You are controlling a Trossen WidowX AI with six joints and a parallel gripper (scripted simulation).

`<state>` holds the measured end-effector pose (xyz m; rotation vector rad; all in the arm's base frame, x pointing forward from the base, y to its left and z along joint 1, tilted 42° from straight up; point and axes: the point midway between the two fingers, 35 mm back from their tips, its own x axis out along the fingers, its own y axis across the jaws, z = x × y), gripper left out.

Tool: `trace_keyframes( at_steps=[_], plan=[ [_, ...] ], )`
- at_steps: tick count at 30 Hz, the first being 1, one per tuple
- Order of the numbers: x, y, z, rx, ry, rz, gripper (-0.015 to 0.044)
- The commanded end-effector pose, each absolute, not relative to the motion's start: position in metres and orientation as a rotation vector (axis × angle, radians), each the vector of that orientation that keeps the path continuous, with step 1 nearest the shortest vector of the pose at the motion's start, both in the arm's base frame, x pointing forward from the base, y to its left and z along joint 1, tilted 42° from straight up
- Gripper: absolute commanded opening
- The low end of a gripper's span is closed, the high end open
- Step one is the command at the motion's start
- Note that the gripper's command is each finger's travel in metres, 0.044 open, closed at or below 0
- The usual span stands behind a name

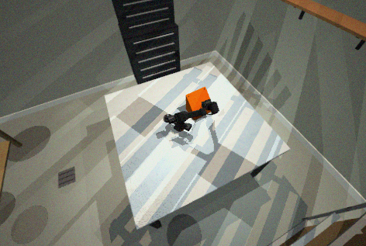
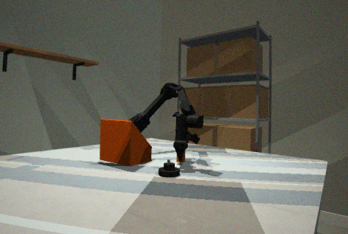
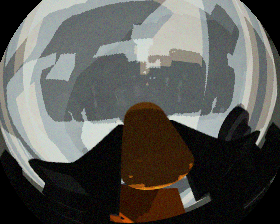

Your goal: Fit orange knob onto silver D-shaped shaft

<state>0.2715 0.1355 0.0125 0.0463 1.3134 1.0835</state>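
Observation:
The orange knob [image 2: 182,158] [image 3: 153,147] is between my fingers, partly hidden by a dark finger in the exterior view. My gripper [image 2: 181,159] [image 3: 146,126] points down and is shut on it, low over the table. Whether the knob touches the table I cannot tell. The knob's hole is not in view. The dark round pedestal [image 2: 169,173] stands on the table nearer to the exterior view, a little left of the knob. Its short shaft [image 2: 169,162] rises from its middle; the flat side is too small to make out. What appears to be the pedestal [image 3: 234,124] shows beside the right finger in the wrist view.
The orange block [image 1: 198,99] [image 2: 118,140] at the arm's base stands left of the gripper in the exterior view. Striped light and shadow cover the white table [image 1: 163,181] [image 2: 66,201]. A shelf rack with boxes and a dark cabinet [image 1: 149,29] stand beyond the table.

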Motion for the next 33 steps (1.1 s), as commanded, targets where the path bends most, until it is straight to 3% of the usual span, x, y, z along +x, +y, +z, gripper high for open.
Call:
trace_keyframes(
  at_steps=[1,33],
  plan=[
    [0.279,0.125,0.023,0.039,1.304,1.074,0.0],
    [0.295,0.059,0.095,0.039,1.304,1.075,0.0]
  ],
)
